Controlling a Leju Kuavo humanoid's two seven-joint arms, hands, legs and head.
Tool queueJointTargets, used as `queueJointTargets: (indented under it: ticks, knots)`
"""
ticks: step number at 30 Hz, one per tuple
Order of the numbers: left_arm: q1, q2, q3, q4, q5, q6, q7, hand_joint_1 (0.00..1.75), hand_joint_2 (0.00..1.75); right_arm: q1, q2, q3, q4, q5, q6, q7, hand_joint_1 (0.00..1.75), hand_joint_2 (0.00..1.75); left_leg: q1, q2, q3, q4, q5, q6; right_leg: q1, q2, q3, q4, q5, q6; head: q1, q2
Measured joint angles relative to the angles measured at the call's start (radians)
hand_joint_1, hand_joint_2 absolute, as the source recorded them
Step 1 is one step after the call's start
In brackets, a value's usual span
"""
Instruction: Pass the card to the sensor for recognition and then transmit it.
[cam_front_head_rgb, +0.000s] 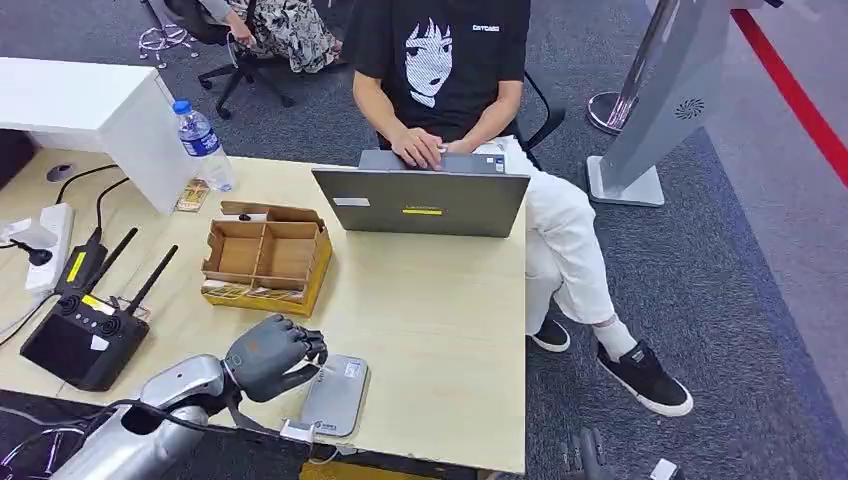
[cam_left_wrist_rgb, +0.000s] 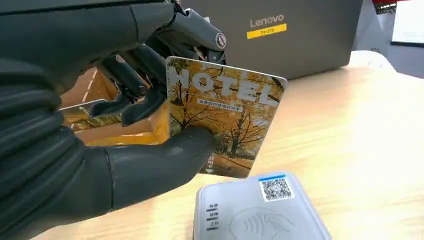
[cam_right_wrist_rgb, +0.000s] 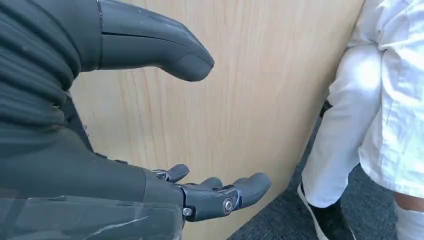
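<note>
Rectangular plastic card printed with golden autumn trees and white "HOTEL" lettering; flat grey sensor pad; pale woodgrain table

The card reads "HOTEL" in white letters. The laptop lid carries the brand "Lenovo". A QR code label sits on the sensor.

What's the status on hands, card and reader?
Left hand holds the card just above the reader. Right hand open, holding nothing, beside the desk's side panel. Nothing between card and reader.
</note>
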Motion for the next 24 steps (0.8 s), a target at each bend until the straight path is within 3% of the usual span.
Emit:
queueJointTargets:
  ticks: [18, 23, 24]
  knots:
    - [-0.087, -0.003, -0.103, 0.081, 0.018, -0.022, 0.018, 1.75, 1.75, -0.015, 0.0, 0.024, 0.005, -0.002, -0.014, 0.003, 0.0, 1.75, 0.0, 0.0, 0.0, 0.0, 0.001, 0.0, 0.0, 0.0, 0.0, 0.0, 0.0, 0.0, 0.0, 0.0]
    - [-0.115, -0.037, -0.105, 0.108, -0.016, 0.08, 0.041, 1.75, 1.75, -0.015, 0.0, 0.029, 0.005, -0.018, -0.017, 0.001, 0.0, 1.75, 0.0, -0.001, 0.0, 0.0, 0.001, 0.0, 0.0, -0.001, 0.0, 0.0, 0.0, 0.0, 0.0, 0.0]
    - [-0.118, -0.066, -0.105, 0.116, -0.035, 0.119, 0.046, 1.75, 1.75, -0.015, 0.0, 0.03, 0.005, -0.022, -0.018, -0.002, 0.0, 1.75, -0.001, 0.0, 0.0, 0.0, 0.001, 0.0, -0.001, 0.0, 0.0, 0.0, 0.001, 0.0, 0.0, 0.0]
